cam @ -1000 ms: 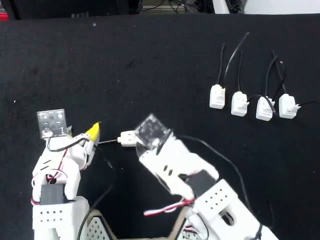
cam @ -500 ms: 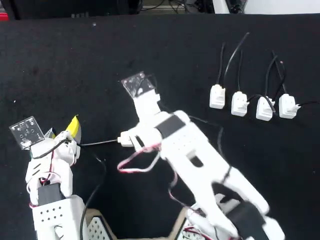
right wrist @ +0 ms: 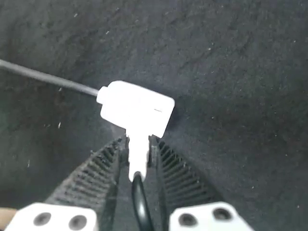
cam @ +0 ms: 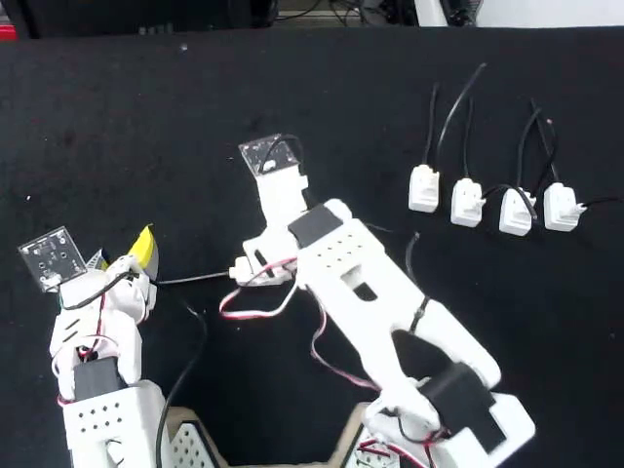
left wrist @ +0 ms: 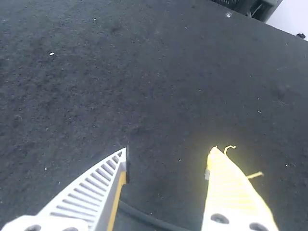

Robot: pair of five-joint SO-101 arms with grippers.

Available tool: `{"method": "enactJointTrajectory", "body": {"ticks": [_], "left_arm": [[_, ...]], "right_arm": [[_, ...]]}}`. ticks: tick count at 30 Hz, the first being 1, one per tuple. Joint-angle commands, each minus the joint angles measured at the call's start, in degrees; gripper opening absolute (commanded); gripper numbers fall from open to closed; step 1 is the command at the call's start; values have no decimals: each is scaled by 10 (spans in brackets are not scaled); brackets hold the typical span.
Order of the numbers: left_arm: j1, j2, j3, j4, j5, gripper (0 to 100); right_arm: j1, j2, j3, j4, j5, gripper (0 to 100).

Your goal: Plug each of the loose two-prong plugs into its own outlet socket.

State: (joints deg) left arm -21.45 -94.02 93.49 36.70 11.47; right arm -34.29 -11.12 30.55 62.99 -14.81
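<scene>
With the right gripper (right wrist: 138, 144) low over the table (cam: 146, 117), near centre, its fingers were pinching a narrow white stub with a black lead, which I took for the plug (right wrist: 138, 161). That stub butted against a white block, likely the socket (right wrist: 137, 109), lying flat on the table with a grey cable (right wrist: 48, 79) trailing off left. Holding the stub by its sides left it skewed to the block, so a push wouldn't go straight in. Whether the prongs were seated, I couldn't tell. The left gripper (left wrist: 168, 151) hung at near left, fingers spread, nothing between them, only table below. It sat near the cable's left end, probably parked there to brace the socket if it slid. Far right, four white blocks (cam: 467, 203) with black leads sat in a row, well apart from both arms. Plugged or loose, I couldn't tell.
</scene>
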Motion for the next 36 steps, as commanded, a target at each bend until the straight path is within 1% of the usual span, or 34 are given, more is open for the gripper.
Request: {"method": "enactJointTrajectory", "body": {"ticks": [1,6,8,12,19,22,24,31,36], "left_arm": [[-9,-7,-8,-14,6,263],[-9,-7,-7,-14,6,263],[-9,-7,-7,-14,6,263],[-9,-7,-7,-14,6,263],[-9,-7,-7,-14,6,263],[-9,-7,-7,-14,6,263],[-9,-7,-7,-14,6,263],[-9,-7,-7,-14,6,263],[-9,-7,-7,-14,6,263]], "right_arm": [[33,36,-69,12,-32,11],[33,65,-153,91,-32,11],[33,73,-172,108,-32,11],[33,98,-181,127,-33,11],[32,154,-186,124,-35,10],[34,175,-204,127,-70,10],[34,183,-215,127,-81,10],[33,203,-302,223,-85,10],[32,245,-312,232,-86,10]]}}
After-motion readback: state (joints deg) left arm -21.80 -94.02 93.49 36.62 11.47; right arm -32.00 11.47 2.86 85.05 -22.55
